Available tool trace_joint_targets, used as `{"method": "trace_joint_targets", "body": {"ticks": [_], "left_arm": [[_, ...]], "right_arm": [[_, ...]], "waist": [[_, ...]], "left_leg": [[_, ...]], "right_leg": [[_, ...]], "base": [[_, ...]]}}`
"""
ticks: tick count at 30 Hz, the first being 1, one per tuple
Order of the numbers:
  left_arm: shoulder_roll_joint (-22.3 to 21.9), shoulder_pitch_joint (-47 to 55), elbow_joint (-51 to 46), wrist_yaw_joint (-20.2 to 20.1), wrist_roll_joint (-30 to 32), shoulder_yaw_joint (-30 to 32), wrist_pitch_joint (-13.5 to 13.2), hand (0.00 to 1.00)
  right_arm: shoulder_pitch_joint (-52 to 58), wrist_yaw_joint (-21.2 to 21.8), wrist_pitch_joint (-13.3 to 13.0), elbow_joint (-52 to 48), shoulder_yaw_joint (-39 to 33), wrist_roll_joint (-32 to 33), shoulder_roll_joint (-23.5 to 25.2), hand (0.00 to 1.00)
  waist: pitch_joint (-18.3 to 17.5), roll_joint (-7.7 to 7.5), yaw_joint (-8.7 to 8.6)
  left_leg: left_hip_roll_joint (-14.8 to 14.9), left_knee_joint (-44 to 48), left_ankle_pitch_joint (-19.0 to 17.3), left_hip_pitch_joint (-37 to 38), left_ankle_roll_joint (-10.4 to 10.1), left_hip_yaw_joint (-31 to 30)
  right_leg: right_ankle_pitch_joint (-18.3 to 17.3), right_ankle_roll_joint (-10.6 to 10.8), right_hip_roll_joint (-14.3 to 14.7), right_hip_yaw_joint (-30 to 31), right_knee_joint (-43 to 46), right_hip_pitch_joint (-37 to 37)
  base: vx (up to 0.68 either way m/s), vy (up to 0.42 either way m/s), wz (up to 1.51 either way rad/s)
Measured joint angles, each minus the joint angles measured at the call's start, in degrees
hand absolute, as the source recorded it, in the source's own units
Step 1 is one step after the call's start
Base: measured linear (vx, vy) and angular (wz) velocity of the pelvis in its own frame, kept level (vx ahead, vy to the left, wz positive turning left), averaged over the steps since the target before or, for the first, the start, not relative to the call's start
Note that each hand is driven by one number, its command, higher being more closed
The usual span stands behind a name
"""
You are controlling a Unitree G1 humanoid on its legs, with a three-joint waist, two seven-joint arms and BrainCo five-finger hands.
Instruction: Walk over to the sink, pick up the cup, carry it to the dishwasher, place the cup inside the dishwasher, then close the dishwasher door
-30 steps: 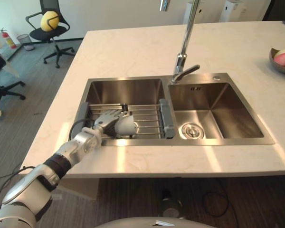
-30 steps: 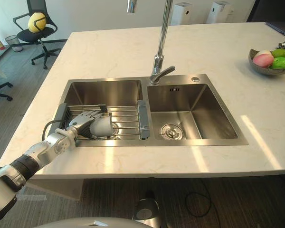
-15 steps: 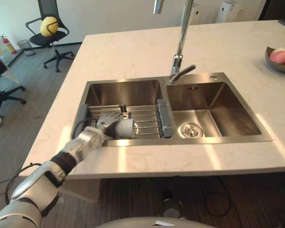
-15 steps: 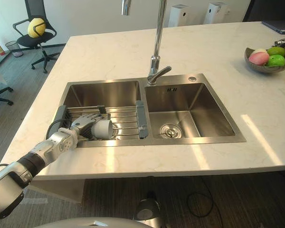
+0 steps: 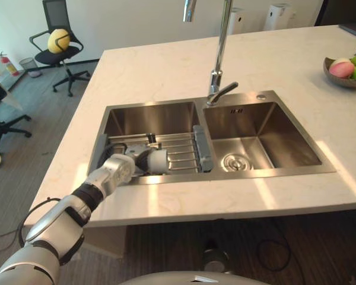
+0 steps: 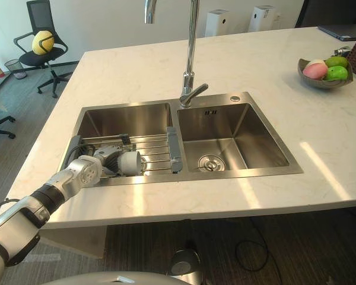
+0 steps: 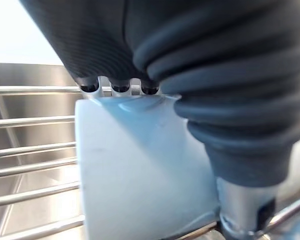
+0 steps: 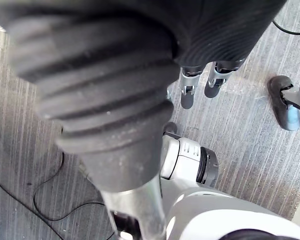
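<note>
A pale cup (image 5: 158,160) lies on its side on the wire rack (image 5: 181,155) in the left basin of the steel sink (image 5: 148,116). My left hand (image 5: 130,164) reaches over the counter's front edge into that basin. In the left wrist view the cup (image 7: 140,180) rests against the palm, with the fingers (image 7: 120,87) curled over its top and the thumb (image 7: 240,200) along its side. The cup (image 6: 130,162) still rests on the rack bars. My right hand (image 8: 189,92) hangs low over the floor with its fingers straight and nothing in it.
A tall faucet (image 5: 216,65) stands behind the divider between the basins. The right basin (image 5: 261,136) holds just a drain. A fruit bowl (image 5: 344,68) sits on the far right of the counter. Office chairs (image 5: 56,41) stand on the floor to the left.
The left hand's fingers have closed round the cup on the rack. The camera has shifted, so the whole sink sits slightly further left in view.
</note>
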Motion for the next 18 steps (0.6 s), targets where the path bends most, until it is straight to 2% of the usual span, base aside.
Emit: {"method": "trace_joint_targets", "body": {"ticks": [3,6,7,9,10,12,13,14,16,17,18], "left_arm": [[0.4,-0.2,0.4,0.4,-2.2,-0.5,-1.6,1.0],[0.7,-0.2,0.8,3.6,-7.5,-2.4,-4.9,1.0],[0.9,0.3,1.4,6.4,-14.6,-3.5,-7.4,1.0],[0.9,0.5,1.1,7.5,-17.8,-3.3,-9.2,1.0],[0.9,1.1,0.9,10.5,-20.8,-2.7,-11.3,1.0],[0.9,2.7,0.1,14.1,-22.2,-0.4,-13.5,1.0],[0.9,4.0,-1.1,17.5,-22.5,2.1,-15.6,1.0],[0.9,5.4,-3.3,21.7,-22.5,5.4,-18.2,1.0],[1.0,6.4,-6.3,25.5,-23.1,8.8,-20.7,1.0],[1.1,7.0,-9.9,29.1,-23.7,12.4,-22.8,1.0],[1.1,7.1,-12.3,30.6,-24.1,14.9,-23.6,1.0]], "right_arm": [[0.0,0.0,0.0,0.0,0.0,-1.1,0.0,0.0],[-0.1,0.0,0.0,0.0,-0.1,-2.1,-0.1,0.0],[-0.3,0.1,0.0,0.0,-0.5,-2.1,-0.1,0.0],[-0.3,0.1,0.0,0.2,-1.1,-2.1,-0.1,0.0],[-0.4,0.2,0.0,0.5,-2.3,-2.2,-0.1,0.0],[-0.7,0.3,0.0,0.5,-2.9,-2.2,-0.1,0.0],[-0.9,0.3,0.0,0.5,-3.4,-2.2,-0.1,0.0],[-0.9,0.3,0.0,0.5,-4.0,-2.3,0.0,0.0],[-0.8,0.4,-0.1,0.5,-5.0,-2.4,-0.1,0.0],[-0.7,0.4,-0.2,0.5,-5.6,-3.0,0.0,0.0],[-0.7,0.4,-0.2,0.7,-6.5,-3.4,0.1,0.0]], "waist": [[0.0,0.02,-0.09],[0.0,0.2,-0.08],[0.1,0.45,-0.17],[0.2,0.59,-0.11],[0.5,0.52,0.07],[0.7,0.55,0.07],[1.3,0.09,0.09],[1.7,-0.52,0.79],[2.0,-0.96,1.44],[2.2,-1.3,1.81],[2.2,-1.5,2.31]], "left_leg": [[0.0,-0.1,0.0,0.0,0.0,0.0],[-0.1,-0.4,0.0,0.1,0.0,0.0],[-0.1,-0.4,0.0,0.2,0.0,0.0],[-0.2,-0.4,0.0,0.2,0.0,-0.1],[-0.2,-0.4,0.0,0.2,0.0,-0.2],[-0.2,-0.4,0.0,0.2,0.0,-0.5],[-0.2,-0.3,0.0,0.2,0.0,-0.8],[-0.2,-0.2,0.1,0.2,0.0,-1.1],[-0.2,-0.1,0.1,0.1,0.0,-2.1],[-0.3,0.0,0.2,0.0,0.2,-3.5],[-0.4,0.1,0.1,-0.1,0.2,-4.2]], "right_leg": [[0.0,0.1,0.0,0.0,0.0,0.0],[-0.1,0.3,0.0,-0.1,0.0,0.0],[-0.1,0.3,0.0,-0.2,0.0,0.0],[-0.1,0.3,-0.1,-0.3,0.1,0.0],[-0.2,0.4,-0.1,-0.5,0.1,0.1],[-0.3,0.4,-0.2,-0.7,0.2,0.2],[-0.4,0.4,-0.3,-1.0,0.3,0.5],[-0.6,0.4,-0.4,-1.2,0.7,0.5],[-1.1,0.4,-0.8,-1.8,1.4,0.7],[-1.9,0.4,-1.5,-2.9,2.5,1.1],[-2.5,0.8,-2.0,-3.4,3.3,1.4]], "base": [[0.0,0.0,0.0],[0.02,0.009,0.0],[0.04,0.024,0.01],[0.04,0.022,0.03],[0.03,0.018,0.06],[0.02,0.011,0.08],[0.01,0.004,0.12],[0.0,0.003,0.12],[0.01,0.0,0.25],[0.01,-0.004,0.46],[0.01,-0.006,0.45]]}}
